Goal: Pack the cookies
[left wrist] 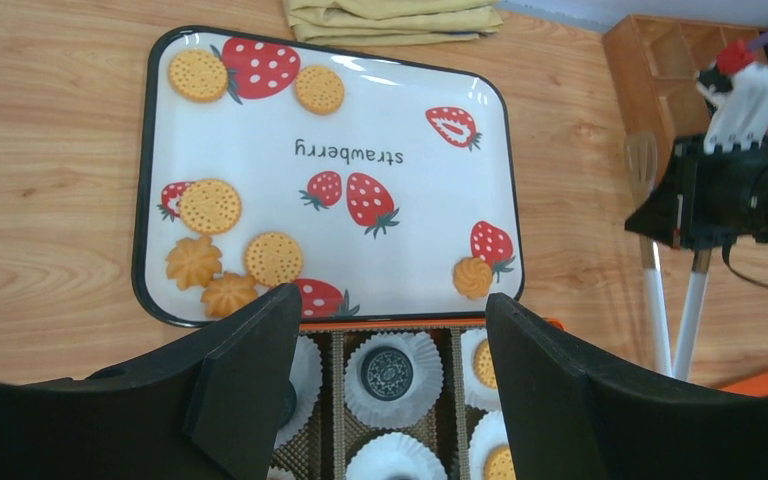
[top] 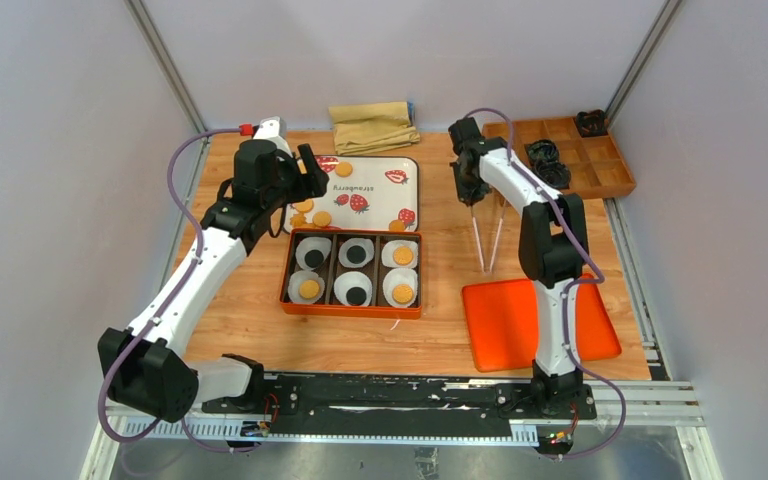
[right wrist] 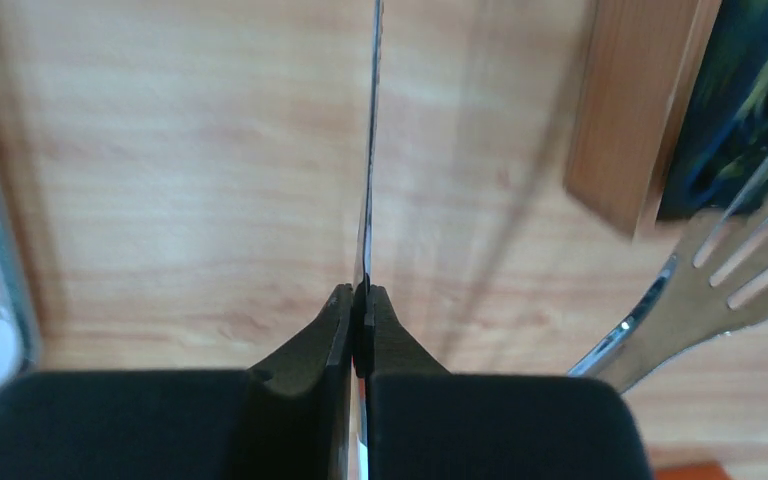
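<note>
the wooden table (top: 240, 320) carries a strawberry tray (left wrist: 260, 140) at the far side, with an orange box (top: 352, 311) of 6 compartments just beside its near rim, and an orange lid (top: 520, 320) lying apart to the right. the left gripper (left wrist: 392, 315) hangs over the left part of the tray, its fingers spread wide with nothing between them. the right gripper (right wrist: 362, 295) is pinched tight on 1 thin blade of the tongs (left wrist: 657, 320), whose 2 white legs slant down toward the table right of the box. each compartment seems to hold 1 cookie in its paper liners (left wrist: 425, 350), 3 golden and 3 black from above. 7 golden cookies (left wrist: 274, 259) lie loose on the tray, 4 of them clustered at its near left corner. the step in hand looks like the right arm handling the tongs, while the left arm waits. to pick from that cluster well, choose a cookie with room on both sides, since 2 near the rim sit almost touching. come straight down with the fingers either side of the disc. close gently, as these look brittle and the glossy tray may let them slide. lift clear of the rim before moving toward the box.
</note>
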`<action>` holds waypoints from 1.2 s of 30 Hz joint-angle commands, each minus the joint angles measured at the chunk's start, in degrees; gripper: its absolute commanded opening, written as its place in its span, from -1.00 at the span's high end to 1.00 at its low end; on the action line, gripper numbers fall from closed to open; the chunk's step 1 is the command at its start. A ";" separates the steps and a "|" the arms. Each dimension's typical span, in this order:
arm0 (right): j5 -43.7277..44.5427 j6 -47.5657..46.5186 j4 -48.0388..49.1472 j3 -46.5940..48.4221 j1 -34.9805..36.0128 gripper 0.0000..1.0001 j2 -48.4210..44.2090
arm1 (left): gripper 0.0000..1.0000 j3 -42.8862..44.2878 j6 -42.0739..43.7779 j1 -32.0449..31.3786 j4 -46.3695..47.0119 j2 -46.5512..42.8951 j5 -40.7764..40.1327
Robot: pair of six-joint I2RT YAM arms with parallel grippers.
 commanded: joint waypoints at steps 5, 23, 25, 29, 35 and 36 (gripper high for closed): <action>-3.27 -4.77 -7.42 21.33 1.80 1.00 9.83 | -0.50 1.23 0.73 -0.34 0.17 1.14 -0.69; 0.07 -9.61 1.66 31.67 2.04 -0.51 20.74 | -0.50 2.03 1.13 -0.34 0.10 2.78 -0.75; -1.09 -9.61 4.30 29.89 1.96 -0.73 19.74 | -0.50 2.05 1.20 -0.34 0.05 2.84 -0.68; -2.73 -8.82 7.70 27.02 2.05 -0.77 15.95 | -0.51 1.95 1.33 -0.34 -0.03 2.69 0.09; 0.35 -7.36 10.65 13.65 3.41 -0.77 0.49 | -0.52 1.26 1.25 -0.39 0.82 1.13 0.48; 1.50 -7.53 11.17 10.00 4.05 -0.77 -2.71 | -0.53 1.09 1.21 -0.42 1.06 0.86 0.48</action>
